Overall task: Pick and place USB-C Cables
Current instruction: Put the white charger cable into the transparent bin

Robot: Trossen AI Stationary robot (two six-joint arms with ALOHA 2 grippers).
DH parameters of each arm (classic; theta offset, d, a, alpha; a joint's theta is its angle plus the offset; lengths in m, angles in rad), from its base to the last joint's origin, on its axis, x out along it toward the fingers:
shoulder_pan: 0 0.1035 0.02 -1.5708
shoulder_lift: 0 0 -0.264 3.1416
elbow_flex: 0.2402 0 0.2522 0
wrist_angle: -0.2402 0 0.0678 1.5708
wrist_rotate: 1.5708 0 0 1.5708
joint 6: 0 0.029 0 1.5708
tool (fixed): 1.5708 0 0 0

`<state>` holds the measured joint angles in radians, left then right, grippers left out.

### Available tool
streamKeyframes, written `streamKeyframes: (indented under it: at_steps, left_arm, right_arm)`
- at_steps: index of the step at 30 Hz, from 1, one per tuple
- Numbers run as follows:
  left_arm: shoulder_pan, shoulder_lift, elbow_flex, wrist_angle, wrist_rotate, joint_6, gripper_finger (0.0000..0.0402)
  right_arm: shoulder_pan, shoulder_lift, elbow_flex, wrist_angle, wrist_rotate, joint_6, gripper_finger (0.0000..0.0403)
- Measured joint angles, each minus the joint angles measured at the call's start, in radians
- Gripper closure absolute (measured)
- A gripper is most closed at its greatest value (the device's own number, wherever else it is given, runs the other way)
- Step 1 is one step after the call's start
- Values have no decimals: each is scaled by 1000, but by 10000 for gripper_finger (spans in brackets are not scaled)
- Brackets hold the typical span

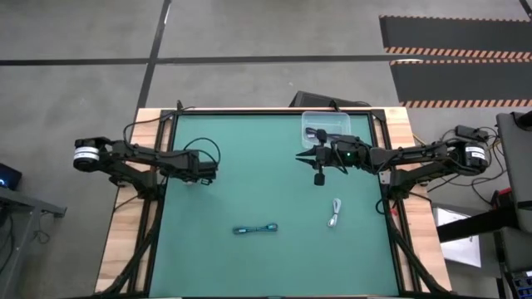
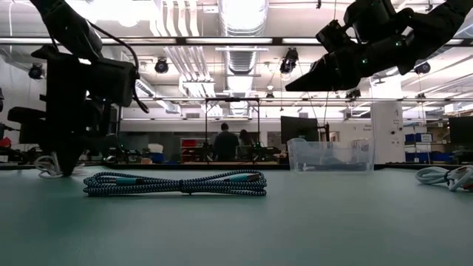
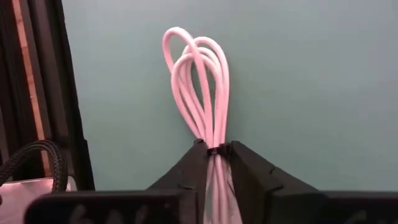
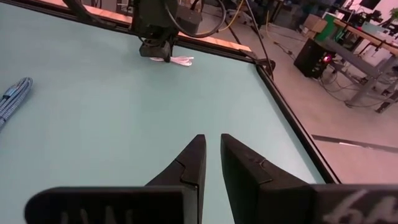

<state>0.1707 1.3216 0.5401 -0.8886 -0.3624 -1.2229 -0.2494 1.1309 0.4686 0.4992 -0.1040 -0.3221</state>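
Note:
My left gripper (image 3: 217,149) stands at the table's left side (image 1: 200,176), pointing down, shut on a white looped cable bundle (image 3: 199,87). My right gripper (image 4: 213,142) hangs high over the table (image 1: 302,156), just near of a clear container (image 1: 328,126). It holds nothing, and only a narrow gap shows between its fingers. A dark cable (image 1: 316,133) lies inside the container. The teal-blue cable (image 1: 255,229) lies flat at the table's near middle (image 2: 177,183). A white-grey cable (image 1: 334,212) lies to its right. My left gripper pinches the white bundle between its two fingers at the dark tie (image 3: 214,151) round its strands. The fingers come from above, pointing down. The looped end (image 3: 186,50) reaches out beyond the fingertips and lies on the green mat (image 4: 180,60).
The green mat (image 1: 249,166) is framed by black rails and a wooden border (image 1: 125,241). The container sits at the far right of the mat (image 2: 329,155). Open mat lies between the two arms. People stand in the room far behind the table (image 2: 224,144).

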Motion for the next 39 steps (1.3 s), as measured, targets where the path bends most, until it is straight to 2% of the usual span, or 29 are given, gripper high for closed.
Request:
streamKeyframes:
  at_steps: [4, 13, 21, 25, 28, 35, 39]
  left_arm:
    - [-1, 0, -2, 0, -10, 0, 378]
    - [-2, -9, 5, 2, -60, 39, 379]
    - [-4, -49, 50, 5, -98, 154, 379]
    - [-22, -95, 74, 62, -145, 245, 379]
    - [-45, -137, 79, 188, -182, 376, 379]
    - [-134, -195, 57, 675, -189, 866, 379]
    - [-181, -198, 25, 963, -112, 1117, 379]
  right_arm:
    - [0, 0, 0, 0, 0, 9, 365]
    - [0, 0, 0, 0, 0, 9, 365]
    - [0, 0, 0, 0, 0, 26, 365]
    - [0, 0, 0, 14, -1, 65, 365]
    - [0, 3, 0, 44, -9, 93, 365]
    - [1, 67, 0, 204, -105, 159, 365]
    - [12, 151, 0, 358, -114, 200, 365]
